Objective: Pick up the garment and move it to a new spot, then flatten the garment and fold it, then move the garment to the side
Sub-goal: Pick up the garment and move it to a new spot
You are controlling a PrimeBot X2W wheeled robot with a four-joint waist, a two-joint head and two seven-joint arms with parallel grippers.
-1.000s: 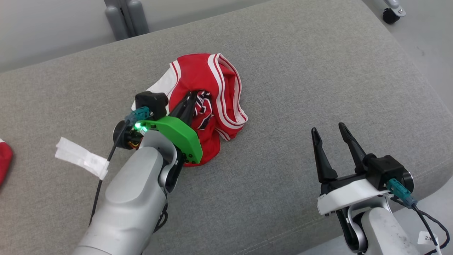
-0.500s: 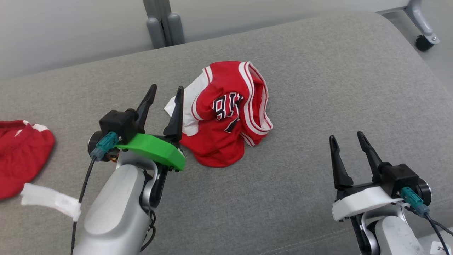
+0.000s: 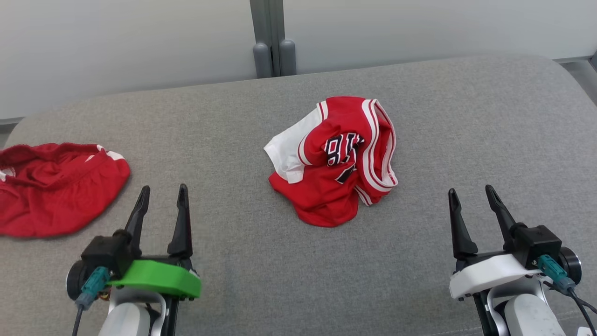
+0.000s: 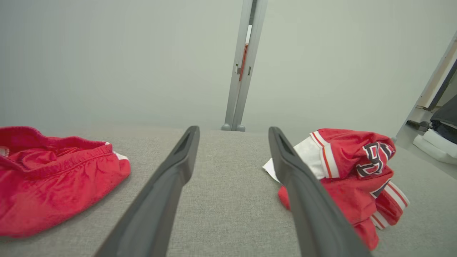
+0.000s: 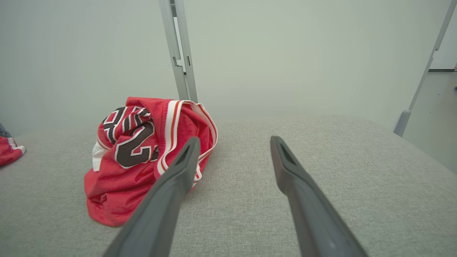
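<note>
The crumpled red jersey (image 3: 333,161) sits bunched near the middle of the grey fabric-covered tabletop (image 3: 466,126), its white trim and dark numerals showing, and neither arm touches it. The left end effector (image 3: 164,188) hovers at the near left with its fingers spread apart and nothing between them. The right end effector (image 3: 470,189) at the near right is likewise spread and empty. Bare cloth lies all round the jersey, widest toward the rounded right edge. A second red garment (image 3: 56,186) lies at the left edge, well apart from the jersey. Behind the back edge stands a pale wall with a grey post (image 3: 273,42).
</note>
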